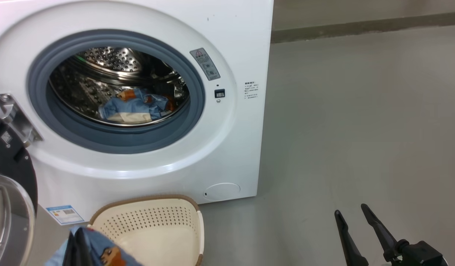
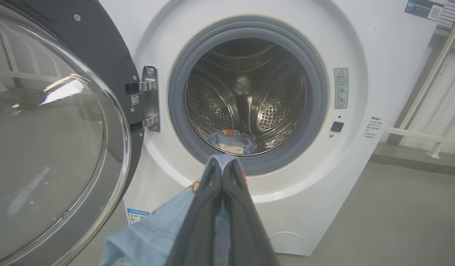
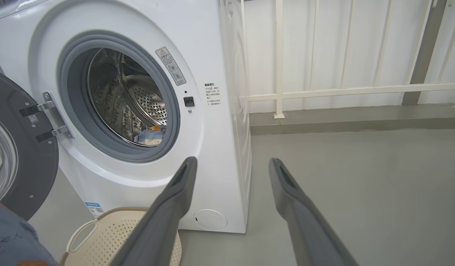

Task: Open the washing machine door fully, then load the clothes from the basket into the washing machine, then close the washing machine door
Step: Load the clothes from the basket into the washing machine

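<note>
Light blue garment (image 2: 153, 232) clenched in left fingers (image 2: 205, 199), near left, at left edge of basket (image 1: 153, 218). Cream-and-blue garment (image 1: 133, 107) lies in drum (image 1: 109, 62) of washing machine (image 1: 235, 140). Washing machine door (image 2: 46, 129) swung open at left. Right fingers (image 1: 377, 227) released, spread wide, empty, over floor (image 1: 360, 111) at right.

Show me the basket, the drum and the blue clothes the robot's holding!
basket (image 1: 150, 218): head view, holey inside wall.
drum (image 2: 246, 99): left wrist view, shiny back wall.
blue garment (image 2: 157, 232): left wrist view, hanging fold at lower left.
</note>
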